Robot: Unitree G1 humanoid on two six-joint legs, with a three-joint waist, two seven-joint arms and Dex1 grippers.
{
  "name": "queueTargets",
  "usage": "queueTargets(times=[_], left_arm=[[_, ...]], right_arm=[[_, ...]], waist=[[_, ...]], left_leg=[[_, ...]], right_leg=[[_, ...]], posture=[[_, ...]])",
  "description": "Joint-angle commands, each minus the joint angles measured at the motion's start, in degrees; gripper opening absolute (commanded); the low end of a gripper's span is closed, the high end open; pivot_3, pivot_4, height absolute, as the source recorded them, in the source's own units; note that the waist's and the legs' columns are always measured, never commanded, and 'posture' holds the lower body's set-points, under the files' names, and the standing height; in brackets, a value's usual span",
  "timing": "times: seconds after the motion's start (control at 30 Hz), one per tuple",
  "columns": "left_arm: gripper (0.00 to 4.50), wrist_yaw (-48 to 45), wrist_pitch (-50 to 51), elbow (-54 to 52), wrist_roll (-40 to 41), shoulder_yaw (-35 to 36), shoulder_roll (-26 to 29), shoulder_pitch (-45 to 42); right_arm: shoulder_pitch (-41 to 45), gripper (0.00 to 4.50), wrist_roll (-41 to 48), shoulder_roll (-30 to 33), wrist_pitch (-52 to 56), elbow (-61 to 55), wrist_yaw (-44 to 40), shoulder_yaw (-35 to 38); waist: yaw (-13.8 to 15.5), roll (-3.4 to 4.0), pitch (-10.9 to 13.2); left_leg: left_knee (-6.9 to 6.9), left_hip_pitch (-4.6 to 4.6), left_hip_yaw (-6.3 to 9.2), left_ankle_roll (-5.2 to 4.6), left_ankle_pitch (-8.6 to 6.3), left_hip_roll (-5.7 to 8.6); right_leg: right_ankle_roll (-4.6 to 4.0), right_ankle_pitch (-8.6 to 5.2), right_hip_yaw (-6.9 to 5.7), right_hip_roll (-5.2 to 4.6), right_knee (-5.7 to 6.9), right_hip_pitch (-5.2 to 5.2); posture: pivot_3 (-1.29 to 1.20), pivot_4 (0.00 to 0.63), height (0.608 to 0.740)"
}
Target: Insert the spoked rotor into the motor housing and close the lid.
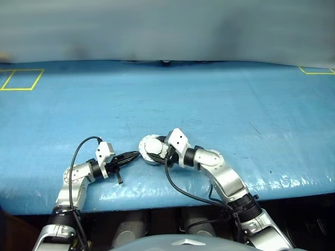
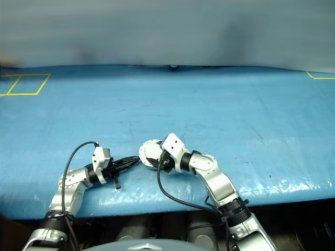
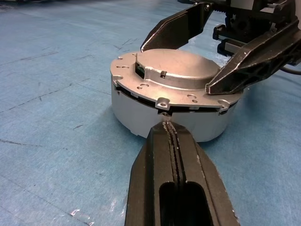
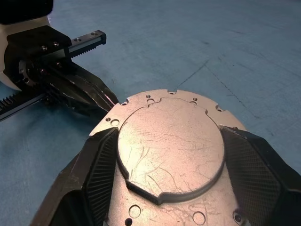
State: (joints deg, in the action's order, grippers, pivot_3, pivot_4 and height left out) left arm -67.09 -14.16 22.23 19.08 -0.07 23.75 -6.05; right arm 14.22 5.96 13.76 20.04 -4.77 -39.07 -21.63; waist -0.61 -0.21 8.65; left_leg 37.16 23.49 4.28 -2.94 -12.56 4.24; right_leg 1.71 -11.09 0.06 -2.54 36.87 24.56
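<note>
The work surface is a blue table covering point(image 1: 220, 104) marked with yellow taped outlines point(image 1: 21, 79) at its far left corner and, partly seen, at its far right corner. Starting at the left, the left gripper point(image 1: 127, 157) lies low over the covering and points level toward the centre, its two black fingers point(image 3: 176, 155) pressed together with nothing between them. In the left wrist view the joined tips sit at the near side wall of the motor housing point(image 3: 141, 115), just under the lid's flange; whether they actually touch it cannot be told. The motor housing stands upright on the covering near the table's front edge, between the two grippers. The lid point(image 4: 171, 146) rests on top of the housing, plain light-grey face up with its raised centre circle showing; a narrow dark gap remains visible between the flange and the housing rim on the near side. To the right, the right gripper point(image 1: 157, 151) reaches in from the opposite side, its fingers point(image 4: 101, 167) spread wide and placed on either side of the lid's raised circle, close against its edge.
</note>
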Motion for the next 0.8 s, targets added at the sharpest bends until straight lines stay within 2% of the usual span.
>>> queueTargets(times=[0.03,0.43,0.8], left_arm=[[0.00,0.22,-0.54,-1.57,0.50,0.38,-0.09,0.15],[0.00,0.15,-0.20,-1.65,0.61,0.40,0.23,0.18],[0.00,0.30,-0.11,-1.65,0.62,0.34,0.07,0.35]], right_arm=[[-0.34,3.02,0.18,0.01,-0.16,-0.75,-0.28,-0.10],[0.92,3.02,-2.36,1.93,1.35,-3.21,-0.26,-1.40],[1.91,3.02,-3.58,1.31,4.22,-0.90,0.87,-1.94]], waist=[[0.00,0.00,0.00],[0.01,0.00,0.00],[-0.01,0.00,0.00]], left_leg=[[0.00,0.00,0.00,0.00,0.00,0.00],[0.00,0.01,0.00,0.00,0.00,0.00],[0.01,-0.03,0.00,0.01,0.00,0.00]], right_leg=[[0.00,0.00,0.00,0.00,0.00,0.00],[0.00,0.00,0.00,0.00,-0.01,0.00],[0.00,0.00,-0.01,0.00,0.01,-0.02]], posture=[[0.00,0.150,0.740],[0.00,0.150,0.740],[0.00,0.150,0.740]])
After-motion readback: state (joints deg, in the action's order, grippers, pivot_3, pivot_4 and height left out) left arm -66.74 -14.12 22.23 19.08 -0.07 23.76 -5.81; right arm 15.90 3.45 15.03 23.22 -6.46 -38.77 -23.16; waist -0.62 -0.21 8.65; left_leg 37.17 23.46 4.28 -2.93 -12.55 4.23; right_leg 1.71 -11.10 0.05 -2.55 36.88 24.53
